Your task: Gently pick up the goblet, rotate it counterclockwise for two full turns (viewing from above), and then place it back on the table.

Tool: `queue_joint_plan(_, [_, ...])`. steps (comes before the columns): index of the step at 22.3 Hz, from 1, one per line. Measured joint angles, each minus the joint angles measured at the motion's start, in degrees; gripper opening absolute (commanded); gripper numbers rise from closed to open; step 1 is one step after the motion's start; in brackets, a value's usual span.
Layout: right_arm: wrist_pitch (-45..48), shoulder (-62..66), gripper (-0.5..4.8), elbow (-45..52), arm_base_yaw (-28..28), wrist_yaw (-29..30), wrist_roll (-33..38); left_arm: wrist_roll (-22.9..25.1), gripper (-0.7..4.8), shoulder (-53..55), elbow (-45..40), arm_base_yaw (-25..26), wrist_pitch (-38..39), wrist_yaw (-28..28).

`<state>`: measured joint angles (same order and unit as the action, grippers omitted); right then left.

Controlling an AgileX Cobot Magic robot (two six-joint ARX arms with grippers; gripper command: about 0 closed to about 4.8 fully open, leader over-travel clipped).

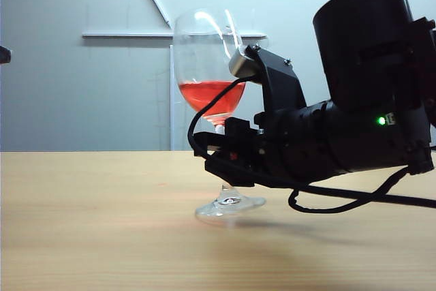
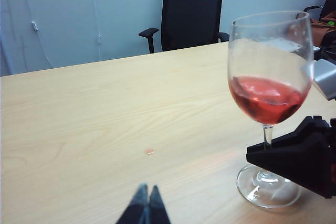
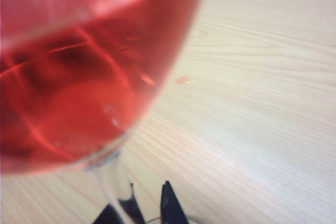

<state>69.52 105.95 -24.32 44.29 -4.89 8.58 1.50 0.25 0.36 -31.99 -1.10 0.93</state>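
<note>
Standing on a wide table [image 1: 82,223] of pale wood grain is the goblet [image 1: 208,66], a tall clear wine glass with red liquid [image 1: 208,93] filling the lower part of its bowl. In the exterior view its round foot [image 1: 229,206] seems to rest on the wood a little right of the middle, though one edge looks faintly raised and contact cannot be confirmed. The bowl leans slightly.

The right gripper [image 1: 221,151], black and bulky, reaches in from the right side of that view, level with the tabletop, and sits at the thin stem between bowl and foot. In the right wrist view the right gripper [image 3: 140,208] shows two dark fingertips [image 3: 170,205] with the stem [image 3: 113,184] just beside one of them; whether they pinch the stem or stand a little apart from it cannot be told.

The left gripper [image 2: 145,203] appears clearly only in the left wrist view, its two dark tips pressed together with nothing between them, above bare wood and well apart from the glass. A small pinkish spot [image 2: 149,151] marks the table near it. Beyond the far edge stands a black office chair [image 2: 191,11] against a pale wall [image 2: 79,14].
</note>
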Motion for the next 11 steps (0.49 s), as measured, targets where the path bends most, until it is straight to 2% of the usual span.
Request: queue_joint_plan(11, [0.0, 0.0, 0.86, 0.3, 0.0, 0.0, 0.2, 0.0, -0.05, 0.0, 0.0, 0.0, 0.0, 0.0])
